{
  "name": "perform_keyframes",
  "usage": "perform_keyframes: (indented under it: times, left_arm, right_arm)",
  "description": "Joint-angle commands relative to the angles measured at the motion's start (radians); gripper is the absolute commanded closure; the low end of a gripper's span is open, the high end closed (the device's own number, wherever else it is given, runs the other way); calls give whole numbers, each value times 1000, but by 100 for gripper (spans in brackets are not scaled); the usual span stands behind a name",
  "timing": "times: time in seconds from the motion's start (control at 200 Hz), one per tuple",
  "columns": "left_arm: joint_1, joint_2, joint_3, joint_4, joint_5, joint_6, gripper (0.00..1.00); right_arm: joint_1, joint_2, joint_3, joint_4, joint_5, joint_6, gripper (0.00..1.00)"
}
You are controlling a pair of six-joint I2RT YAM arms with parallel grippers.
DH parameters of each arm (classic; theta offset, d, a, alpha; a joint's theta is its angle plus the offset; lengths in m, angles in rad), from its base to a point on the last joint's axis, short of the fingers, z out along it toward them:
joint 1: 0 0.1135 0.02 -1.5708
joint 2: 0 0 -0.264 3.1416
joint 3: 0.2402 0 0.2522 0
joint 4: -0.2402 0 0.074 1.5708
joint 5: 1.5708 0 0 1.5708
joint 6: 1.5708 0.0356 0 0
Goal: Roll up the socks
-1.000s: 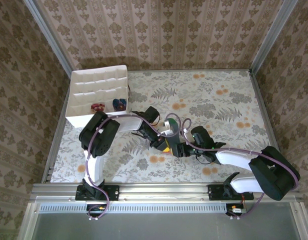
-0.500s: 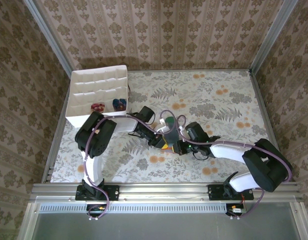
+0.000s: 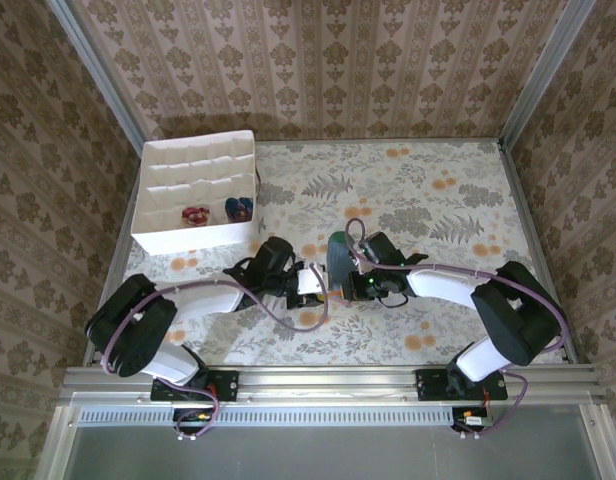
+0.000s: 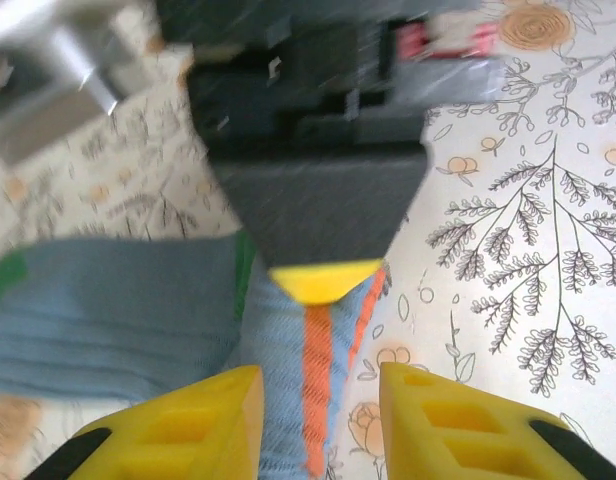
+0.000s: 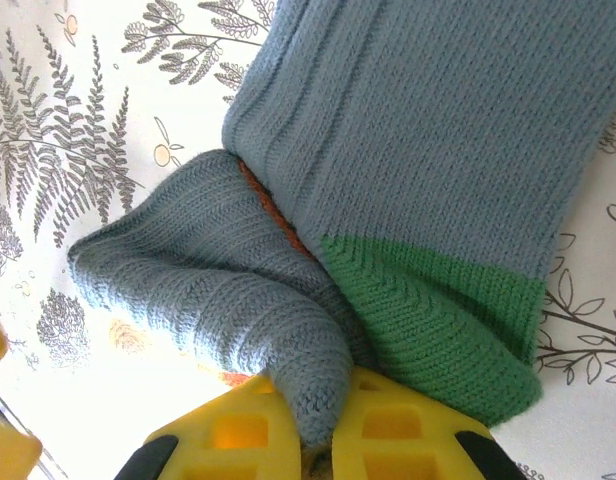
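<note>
A grey-blue sock (image 3: 335,252) with a green toe lies folded at the table's middle. In the right wrist view its green toe (image 5: 428,310) and an orange cuff edge (image 5: 273,215) show, and my right gripper (image 5: 333,398) is shut on a bunched grey-blue fold. My right gripper (image 3: 341,280) sits at the sock's near end. My left gripper (image 3: 310,282) faces it from the left. In the left wrist view my left gripper (image 4: 320,390) stands open over the sock (image 4: 118,310), whose orange stripe (image 4: 318,365) runs between the jaws. Two rolled socks, peach-maroon (image 3: 195,214) and purple-teal (image 3: 239,208), sit in box compartments.
The white partitioned box (image 3: 163,238) stands at the back left of the floral table. Patterned walls and metal rails (image 3: 318,378) enclose the table. Both arms meet at the middle; the right half of the table (image 3: 468,200) is bare.
My right gripper has shut on the sock's fold. My left gripper has opened off the sock, and its arm has dropped low to the left.
</note>
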Motion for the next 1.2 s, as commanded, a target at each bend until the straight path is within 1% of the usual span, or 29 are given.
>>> perform_keyframes:
  times: [0.0, 0.155, 0.255, 0.385, 0.485, 0.56, 0.67, 0.735, 0.755, 0.845, 0.88, 0.925, 0.955, 0.98, 1.115, 1.195]
  left_arm:
    - [-67, -17, -15, 85, -179, 200, 73]
    - [-136, 38, 24, 8, -285, 304, 73]
    - [-159, 90, 44, -9, -369, 346, 72]
    - [-159, 139, 46, 4, -395, 366, 70]
    - [-162, 173, 50, 12, -417, 371, 65]
    - [-166, 204, 65, -1, -429, 379, 64]
    - [-170, 263, 101, -45, -450, 380, 64]
    - [-171, 295, 134, -100, -452, 353, 66]
    - [-169, 304, 149, -130, -448, 341, 67]
    - [-159, 329, 235, -303, -389, 294, 82]
    - [-151, 332, 257, -348, -352, 280, 85]
    - [-141, 338, 280, -401, -299, 262, 89]
    - [-134, 340, 293, -432, -265, 250, 90]
    - [-126, 344, 305, -460, -230, 241, 91]
    - [-90, 364, 373, -603, -82, 191, 99]
    - [-71, 379, 407, -670, -9, 167, 100]
  right_arm:
    - [-14, 59, -7, -187, 50, 37, 100]
    - [-18, 79, 0, -193, 21, 54, 100]
    - [-21, 87, 5, -202, -1, 56, 100]
    - [-33, 88, 4, -204, -39, 58, 100]
    - [-41, 86, 5, -205, -67, 58, 100]
    - [-46, 87, 6, -203, -91, 61, 100]
    - [-57, 88, 7, -194, -146, 67, 100]
    - [-65, 87, 12, -199, -182, 65, 100]
    - [-66, 85, 15, -202, -190, 64, 100]
    - [-77, 71, 21, -219, -209, 61, 99]
    - [-83, 59, 20, -219, -211, 61, 95]
    - [-90, 38, 17, -214, -211, 63, 86]
    - [-97, 20, 12, -208, -208, 66, 81]
    - [-104, 1, 8, -200, -204, 68, 79]
    - [-132, -135, -43, -140, -134, 80, 78]
    - [-143, -239, -77, -114, -82, 87, 77]
